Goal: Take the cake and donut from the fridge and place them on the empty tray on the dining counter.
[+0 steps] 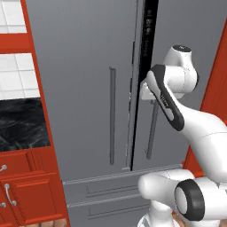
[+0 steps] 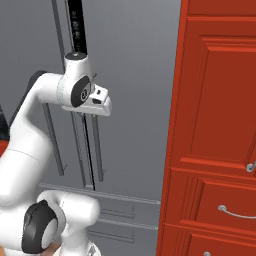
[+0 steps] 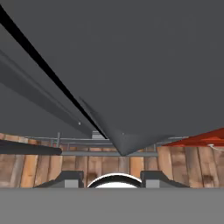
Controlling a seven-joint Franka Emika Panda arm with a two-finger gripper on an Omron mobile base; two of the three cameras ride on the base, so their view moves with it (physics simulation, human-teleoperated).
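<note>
The grey fridge (image 1: pixel 80 88) (image 2: pixel 135 75) stands with both doors closed against each other, a black strip (image 1: pixel 148 40) running down the seam. My hand (image 1: pixel 146 92) (image 2: pixel 101 106) sits at the top of the right door's bar handle (image 1: pixel 153 133) (image 2: pixel 97 150). In the hand view my gripper (image 3: pixel 111 177) points straight down along the door. Its fingertips (image 3: pixel 70 178) stand apart, with only the floor and my base showing between them. Whether they press on the handle I cannot tell. The cake and donut are hidden. The tray and dining counter are out of view.
The left door's handle (image 1: pixel 112 115) hangs beside the seam. Fridge drawers (image 1: pixel 111 190) lie below the doors. Tall red cabinets (image 2: pixel 220 125) flank the fridge on the right. Red drawers (image 1: pixel 31 195) under a black worktop (image 1: pixel 22 124) flank it on the left. Wooden floor (image 3: pixel 43 162) lies below.
</note>
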